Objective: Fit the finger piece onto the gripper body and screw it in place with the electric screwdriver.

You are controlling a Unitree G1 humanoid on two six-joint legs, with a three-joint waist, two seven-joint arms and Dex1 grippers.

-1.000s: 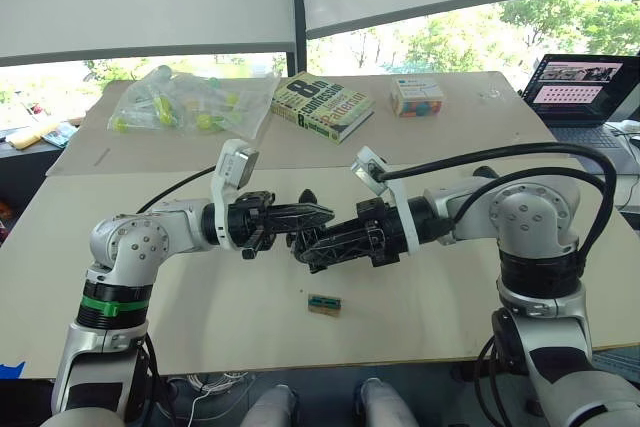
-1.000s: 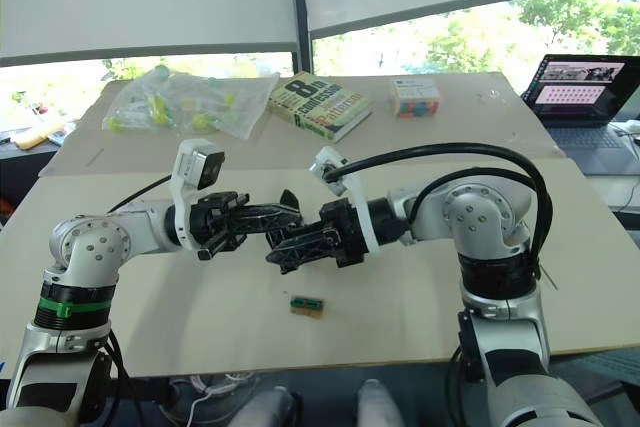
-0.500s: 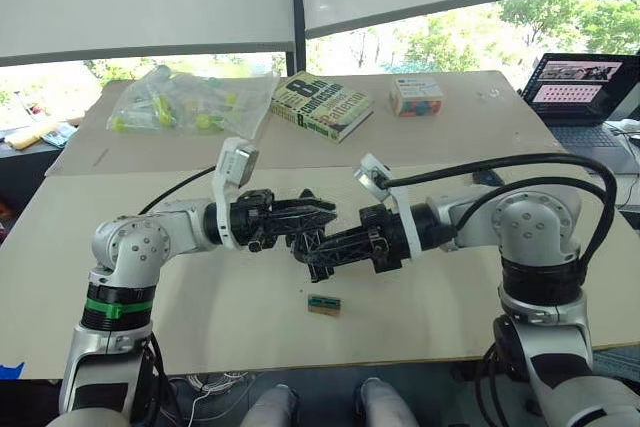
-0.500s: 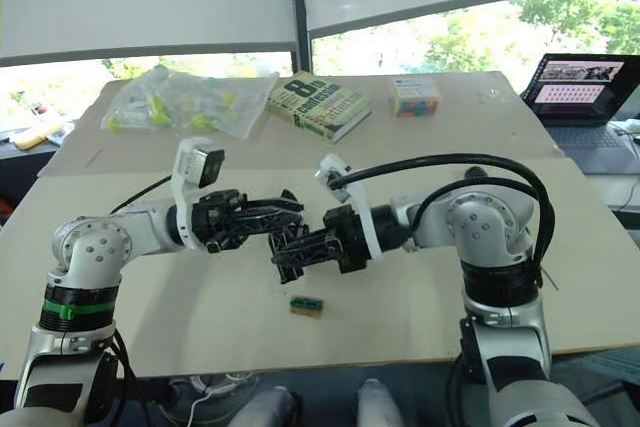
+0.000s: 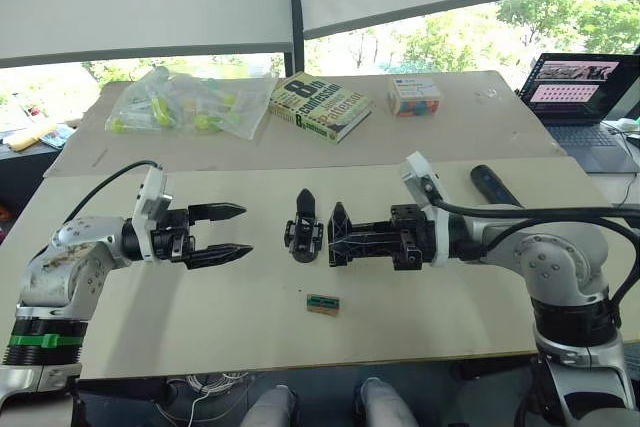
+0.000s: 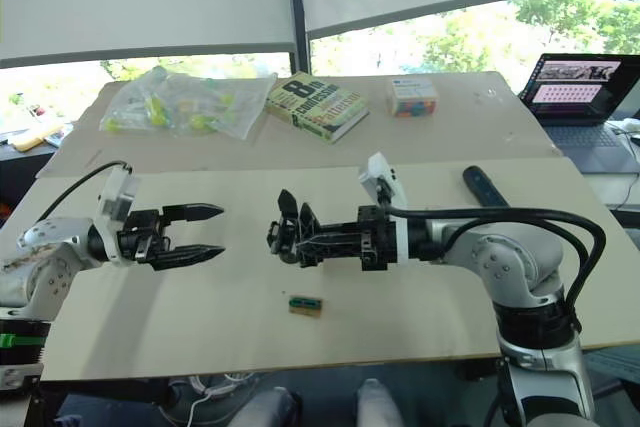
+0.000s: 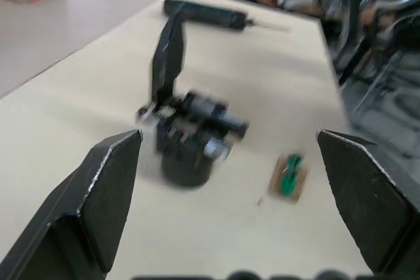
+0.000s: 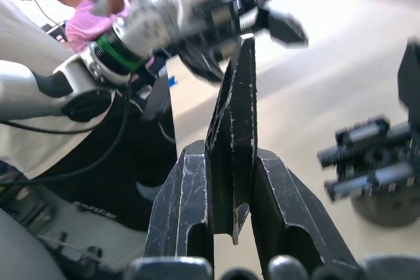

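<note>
Beige bench (image 5: 200, 317) has plenty of bare top now that my two arms have pulled apart; half a second ago they were bunched together over the middle. Nearest the front edge sits a little green connector (image 5: 323, 303), loose and out of the way. Left gripper (image 5: 228, 231) has backed off to its own side, jaws wide open and empty. The gripper body (image 5: 303, 232) now stands alone on the bench between the arms. Right gripper (image 5: 345, 237) sits just beside it, jaws clamped on the finger piece (image 8: 233, 136), so I reckon the fitting isn't done yet. Farther back on the right lies the electric screwdriver (image 5: 496, 185), untouched, with my right arm and its cable covering its near end.
</note>
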